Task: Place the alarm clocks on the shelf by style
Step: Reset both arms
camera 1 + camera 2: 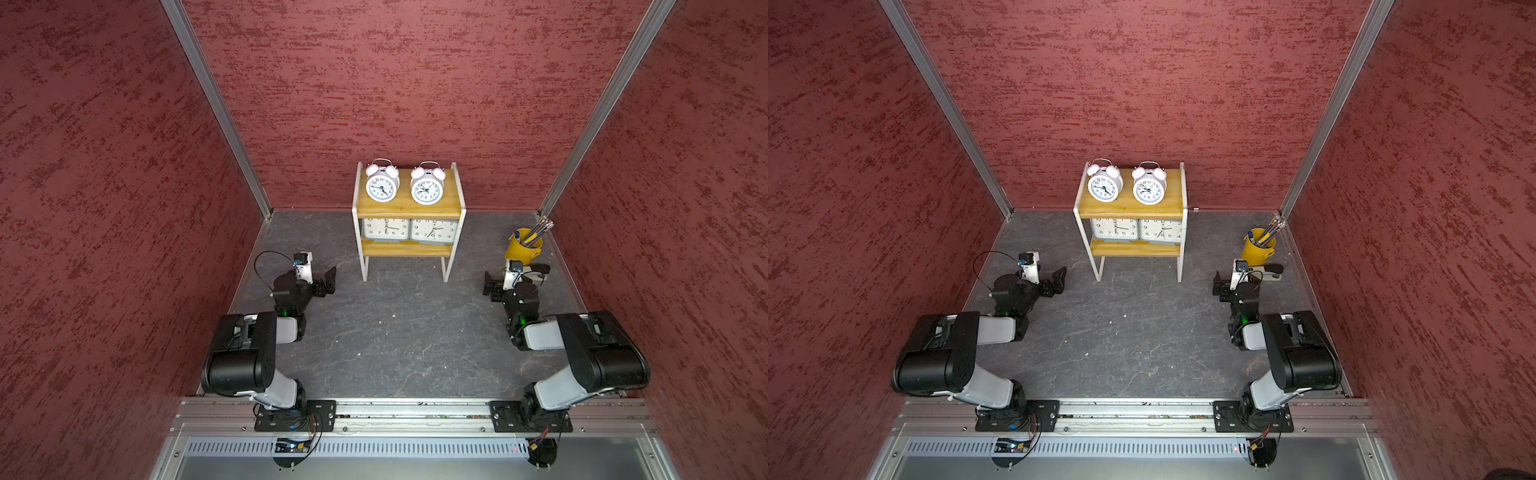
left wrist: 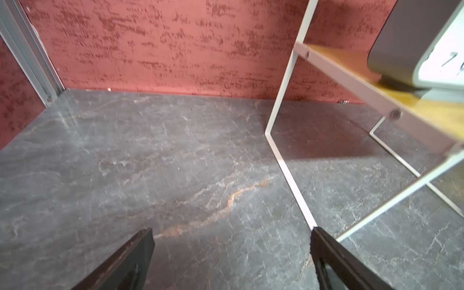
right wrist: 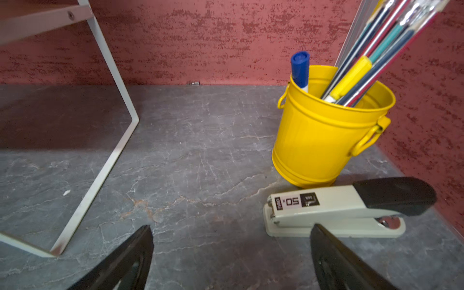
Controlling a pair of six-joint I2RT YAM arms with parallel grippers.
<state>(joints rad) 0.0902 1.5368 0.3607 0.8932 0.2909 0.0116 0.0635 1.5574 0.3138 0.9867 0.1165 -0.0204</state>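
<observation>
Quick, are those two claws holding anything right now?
Left black two-finger gripper: open, holding nothing.
Right black two-finger gripper: open, holding nothing.

grey clock (image 2: 406, 37) cropped at wrist view's edge, dial blurred

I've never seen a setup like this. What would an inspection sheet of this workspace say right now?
Surface: grey marbled table, a few small white specks.
Job's things: shelf against the back wall; two white twin-bell clocks side by side on its top board; two grey clocks side by side on the lower board.
Clutter: yellow cup holding pens, far corner on the right arm's side; stapler lying just in front of it.
Grippers: left gripper and right gripper both open and empty, either side of the shelf.
Cables: black cable looping at the left wrist; loose wires at the arm bases.
Surroundings: red textured walls on three sides; metal rail along the front.
</observation>
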